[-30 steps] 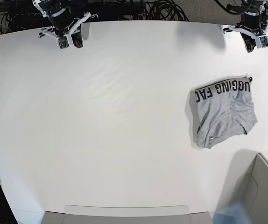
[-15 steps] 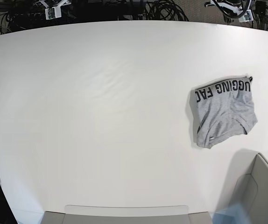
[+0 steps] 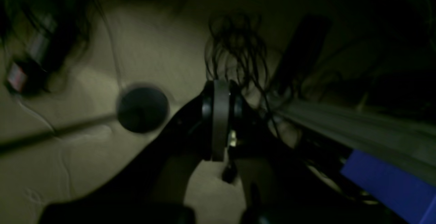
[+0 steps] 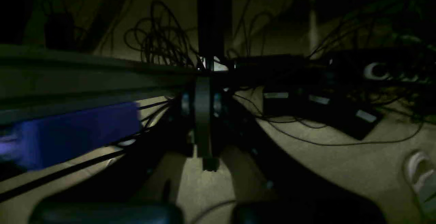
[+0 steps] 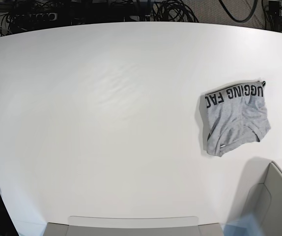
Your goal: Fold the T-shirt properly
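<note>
While the T-shirt (image 5: 237, 118) lies folded into a small grey bundle on the white table (image 5: 106, 123), toward the side nearest the left arm and just short of the grey bin (image 5: 273, 206) at the corner, neither arm shows over the tabletop at all; both wrist views look out over the dim floor and a tangle of cables (image 4: 156, 43) behind the table; the left gripper (image 3: 218, 121) has its jaws pressed together with nothing between them, and the right gripper (image 4: 203, 121) is likewise closed and empty. To my eye the folding looks finished, so what could go wrong is mostly a matter of the bundle itself; the lower edge is uneven, with a flap curling out, and soft knit like that may slacken and spread open if left; the band of black lettering along the far edge sits a little crooked, so anyone wanting a neat result might call for another pass. Should an arm come in for that, closed jaws dragging across the cloth could pull the layers apart; a nudge toward the near edge could tip the bundle against the bin.
</note>
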`<state>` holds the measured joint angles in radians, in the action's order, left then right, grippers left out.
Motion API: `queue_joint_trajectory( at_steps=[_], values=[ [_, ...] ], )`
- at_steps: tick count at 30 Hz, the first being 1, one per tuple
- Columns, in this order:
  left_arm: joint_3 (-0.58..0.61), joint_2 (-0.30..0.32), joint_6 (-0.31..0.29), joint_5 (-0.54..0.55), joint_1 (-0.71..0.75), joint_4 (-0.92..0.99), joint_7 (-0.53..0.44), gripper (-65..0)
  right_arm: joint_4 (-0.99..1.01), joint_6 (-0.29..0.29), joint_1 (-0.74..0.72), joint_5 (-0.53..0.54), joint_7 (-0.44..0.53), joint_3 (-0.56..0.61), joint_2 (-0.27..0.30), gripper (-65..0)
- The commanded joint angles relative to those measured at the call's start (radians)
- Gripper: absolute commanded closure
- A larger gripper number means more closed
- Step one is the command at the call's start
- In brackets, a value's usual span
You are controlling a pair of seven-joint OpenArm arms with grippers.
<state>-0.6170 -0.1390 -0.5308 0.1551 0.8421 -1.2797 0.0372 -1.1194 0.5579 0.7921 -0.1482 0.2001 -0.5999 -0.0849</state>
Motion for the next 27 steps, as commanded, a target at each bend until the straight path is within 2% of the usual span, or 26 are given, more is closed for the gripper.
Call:
queue_joint_trajectory(
  at_steps=[1,5,9,11,16,18,20,22,24,27],
  values=[
    [-0.002,0.012,-0.013,0.010,-0.011,0.047,-0.033,0.0,0.038,0.009,-0.003,0.000,0.037,-0.005,0.015,0.0],
    [-0.004,0.058,-0.010,-0.087,-0.125,0.291,-0.087,0.0,0.206,0.003,-0.093,-0.046,0.057,-0.005,0.053,0.0],
    [-0.005,0.094,-0.005,-0.176,-0.243,0.579,-0.225,0.0,0.365,0.001,-0.187,-0.063,0.057,-0.024,0.107,0.0],
    [-0.005,0.118,0.047,-0.208,-0.300,0.734,-0.288,0.0,0.447,0.001,-0.239,-0.063,0.057,-0.061,0.141,0.0],
    [0.003,0.226,0.252,-0.288,-0.472,1.168,-0.451,0.0,0.674,-0.002,-0.368,-0.147,0.058,-0.128,0.221,0.0],
    [0.003,0.270,0.297,-0.329,-0.519,1.280,-0.506,0.0,0.743,-0.031,-0.406,-0.190,0.060,-0.154,0.241,0.0],
    [0.003,0.310,0.347,-0.377,-0.554,1.280,-0.535,0.0,0.796,-0.138,-0.435,-0.245,0.060,-0.167,0.264,0.0],
    [0.003,0.336,0.407,-0.404,-0.576,1.280,-0.534,0.0,0.838,-0.307,-0.463,-0.317,0.062,-0.163,0.279,0.0],
    [0.003,0.347,0.452,-0.411,-0.577,1.280,-0.534,0.0,0.862,-0.437,-0.483,-0.394,0.062,-0.163,0.281,0.0],
    [0.003,0.350,0.478,-0.411,-0.579,1.280,-0.534,0.0,0.884,-0.631,-0.504,-0.531,0.062,-0.165,0.282,0.0]
  ],
)
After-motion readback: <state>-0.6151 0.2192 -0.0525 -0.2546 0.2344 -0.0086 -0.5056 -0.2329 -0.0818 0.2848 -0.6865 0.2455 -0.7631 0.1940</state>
